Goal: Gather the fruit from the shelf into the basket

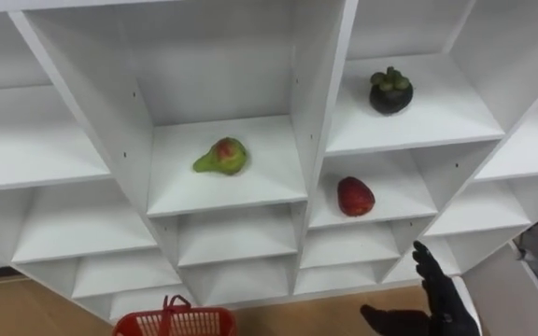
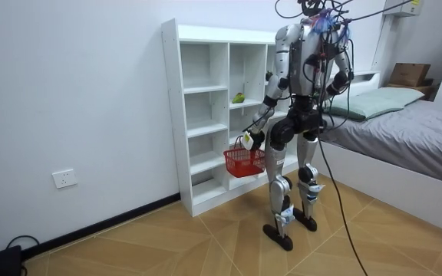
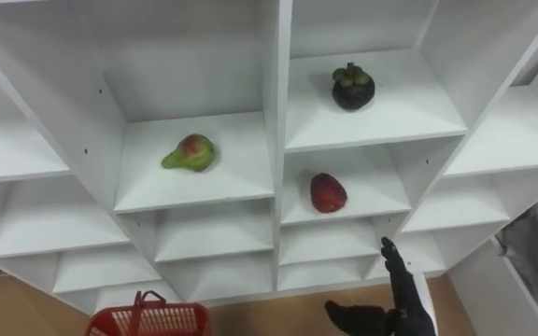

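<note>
- Fingers straight and spread, thumb out, on right robot hand (image 1: pixel 440 303); dark, low right before the closet, holding nothing.
- The left robot hand (image 2: pixel 252 139) is low at the robot's side, curled round the handle of red mesh-walled basket (image 2: pixel 243 161), which hangs beneath it.
- White flat-panel closet (image 1: pixel 318 103) with open boxy compartments.
- Glossy red fruit (image 1: pixel 355 196) on the shelf nearest the right robot hand; dark round mangosteen (image 1: pixel 390 91) one shelf above; green pear (image 1: pixel 220 156) with a red blush lying in the middle column.
</note>
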`<state>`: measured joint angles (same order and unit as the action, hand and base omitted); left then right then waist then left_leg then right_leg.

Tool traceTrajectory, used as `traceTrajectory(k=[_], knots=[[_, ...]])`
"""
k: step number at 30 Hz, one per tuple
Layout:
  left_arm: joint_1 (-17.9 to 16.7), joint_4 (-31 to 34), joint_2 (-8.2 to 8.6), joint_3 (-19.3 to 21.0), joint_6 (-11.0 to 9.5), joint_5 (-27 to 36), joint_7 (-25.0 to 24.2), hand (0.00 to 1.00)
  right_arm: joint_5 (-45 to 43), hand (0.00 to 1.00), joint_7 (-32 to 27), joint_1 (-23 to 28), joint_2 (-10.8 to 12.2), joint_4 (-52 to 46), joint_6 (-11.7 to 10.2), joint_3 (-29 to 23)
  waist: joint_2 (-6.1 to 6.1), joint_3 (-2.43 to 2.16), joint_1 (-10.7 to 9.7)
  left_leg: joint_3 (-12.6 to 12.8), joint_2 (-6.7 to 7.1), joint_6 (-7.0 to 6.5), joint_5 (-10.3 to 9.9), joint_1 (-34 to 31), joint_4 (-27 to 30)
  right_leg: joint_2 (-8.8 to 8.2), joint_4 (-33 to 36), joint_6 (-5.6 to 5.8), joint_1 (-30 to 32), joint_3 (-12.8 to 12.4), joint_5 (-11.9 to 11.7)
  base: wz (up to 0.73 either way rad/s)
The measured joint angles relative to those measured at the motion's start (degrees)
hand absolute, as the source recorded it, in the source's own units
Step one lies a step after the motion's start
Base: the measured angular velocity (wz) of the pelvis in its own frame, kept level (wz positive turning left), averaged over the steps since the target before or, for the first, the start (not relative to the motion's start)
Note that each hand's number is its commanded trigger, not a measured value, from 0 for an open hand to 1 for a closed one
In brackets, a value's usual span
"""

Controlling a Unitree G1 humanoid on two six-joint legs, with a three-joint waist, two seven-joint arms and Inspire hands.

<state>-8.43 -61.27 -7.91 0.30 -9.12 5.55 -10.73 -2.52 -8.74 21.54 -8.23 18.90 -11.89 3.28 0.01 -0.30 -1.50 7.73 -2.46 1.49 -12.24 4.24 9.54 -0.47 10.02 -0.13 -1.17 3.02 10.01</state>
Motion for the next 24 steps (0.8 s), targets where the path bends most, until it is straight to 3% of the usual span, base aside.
traceTrajectory(k=[8,17,24], knots=[[-2.08,3.92,-0.29,-0.44,0.01,0.08,-0.04,1.0,0.2,0.0,-1.41,1.08,-0.07,-7.02,-0.01,0.12,0.07,0.06,0.06,0.11,0.0,0.0,0.0,0.0,0.01,0.02,-0.26,0.03,0.15,-0.09,-0.01,0.0],[-2.53,1.51,-1.63,-1.07,-0.07,0.5,0.27,1.0,-2.1,0.0,-7.22,1.16,-0.4,-17.31,-0.79,0.24,0.08,0.04,0.02,1.37,-0.02,0.0,0.0,0.41,-0.06,0.21,-0.04,0.08,0.16,-1.43,-0.09,-0.07],[-2.64,1.24,-1.97,-1.14,-0.07,0.55,0.46,1.0,-6.65,0.0,-8.27,1.11,-0.41,-18.34,-1.34,1.5,0.14,0.09,0.31,2.48,-0.12,0.0,0.0,0.62,-0.15,0.27,0.28,0.1,0.28,-1.93,-0.1,-0.03]])
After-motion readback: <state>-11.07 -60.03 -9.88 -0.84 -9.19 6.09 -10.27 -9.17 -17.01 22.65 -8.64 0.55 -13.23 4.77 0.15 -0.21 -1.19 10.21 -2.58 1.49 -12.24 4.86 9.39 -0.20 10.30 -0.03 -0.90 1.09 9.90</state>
